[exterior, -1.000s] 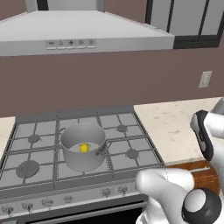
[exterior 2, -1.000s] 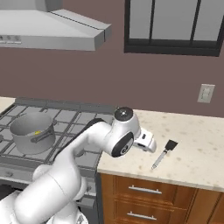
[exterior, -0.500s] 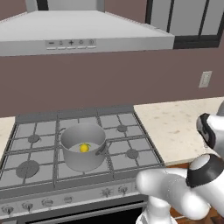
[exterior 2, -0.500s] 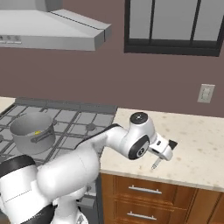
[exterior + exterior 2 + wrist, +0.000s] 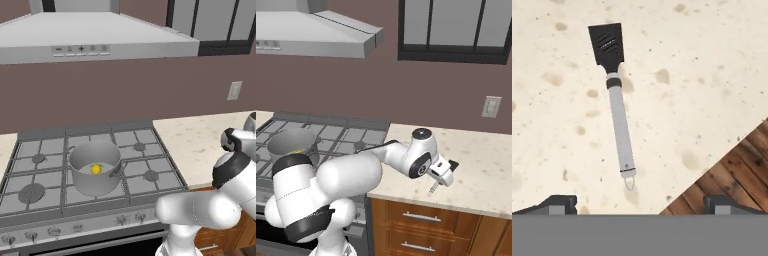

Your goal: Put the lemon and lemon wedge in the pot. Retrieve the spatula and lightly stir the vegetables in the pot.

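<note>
Speckled beige counter (image 5: 712,75) | spatula (image 5: 618,110) lying flat | tool (image 5: 639,202) spread wide above it

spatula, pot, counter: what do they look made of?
Spatula: matte black slotted blade, likely plastic or nylon; pale grey handle with a wire hanging loop, looks like brushed metal. Pot: plain grey with a soft sheen, probably steel or aluminium. Counter: cream with brown speckles, stone-like, maybe granite or laminate.

Bright yellow lemon (image 5: 96,169) glows inside the grey pot (image 5: 95,169). Right of the pot, a black-bladed, pale-grey-handled spatula (image 5: 615,98) lies on the cream, brown-speckled bench (image 5: 702,75), with reddish-brown wood cabinets (image 5: 436,222) below.
</note>
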